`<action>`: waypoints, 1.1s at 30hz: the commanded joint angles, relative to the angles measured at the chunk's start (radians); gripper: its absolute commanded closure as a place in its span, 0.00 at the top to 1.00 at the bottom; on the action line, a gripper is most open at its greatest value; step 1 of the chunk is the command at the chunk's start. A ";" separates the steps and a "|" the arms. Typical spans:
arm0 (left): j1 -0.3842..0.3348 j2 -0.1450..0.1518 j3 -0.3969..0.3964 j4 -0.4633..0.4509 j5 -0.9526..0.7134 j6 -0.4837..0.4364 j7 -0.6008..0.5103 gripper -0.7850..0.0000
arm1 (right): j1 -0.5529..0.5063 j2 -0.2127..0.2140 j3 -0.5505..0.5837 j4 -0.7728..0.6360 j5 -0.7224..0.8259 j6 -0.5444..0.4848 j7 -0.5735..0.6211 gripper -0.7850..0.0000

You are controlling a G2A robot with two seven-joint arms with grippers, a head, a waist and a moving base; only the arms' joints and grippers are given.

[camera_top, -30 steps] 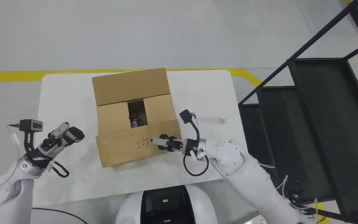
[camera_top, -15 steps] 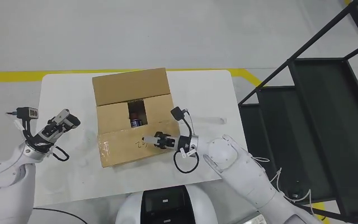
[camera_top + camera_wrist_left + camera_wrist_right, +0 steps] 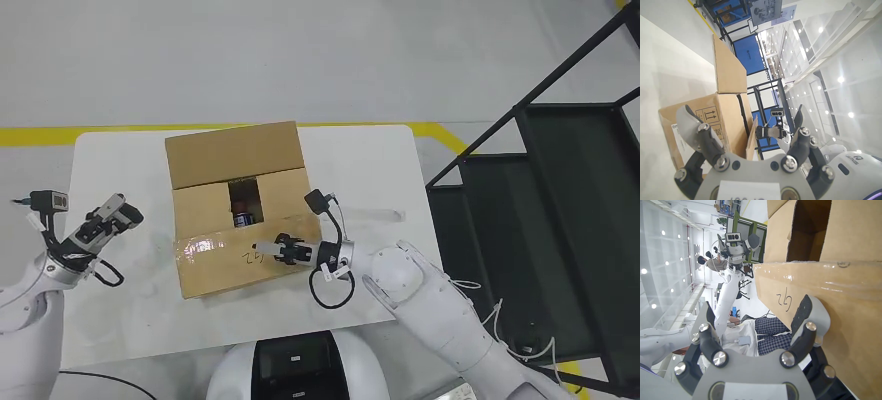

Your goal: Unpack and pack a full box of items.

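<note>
The cardboard box is set near the middle of the table, its mouth turned upward and its long axis laid across the table from left to right, the right end swung a little away from the robot. The far flap is thrown back and the two side flaps are folded inward. Between them a narrow gap is left in which a dark item can be made out; its kind cannot be told. The near flap, marked by hand and edged with glossy tape, is seen partly raised in the left wrist view. The right gripper is held at this flap with its fingers spread wide and nothing gripped; one finger lies over the flap's outer face, though contact cannot be confirmed. The left gripper is held beside the box on its left, apart from it, its fingers likewise spread wide and empty. The board is judged stiff across its panels yet ready to hinge at the creases, and the tape slick. A full box is expected to be heavy, so it should not be lifted by a flap. Each flap is best pinched through its thickness near the free edge and swung about its crease.
</note>
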 commanded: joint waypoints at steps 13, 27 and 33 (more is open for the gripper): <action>-0.356 -0.067 0.302 0.390 0.141 -0.211 0.190 1.00 | 0.000 0.000 0.000 0.000 0.000 0.000 0.000 1.00; -0.582 -0.120 0.413 0.639 -0.099 -0.319 -0.003 1.00 | 0.000 0.000 0.000 0.000 0.000 0.000 0.000 1.00; -0.528 -0.087 0.359 0.500 -0.213 -0.253 -0.130 1.00 | 0.000 0.000 0.000 0.000 0.000 0.000 0.000 1.00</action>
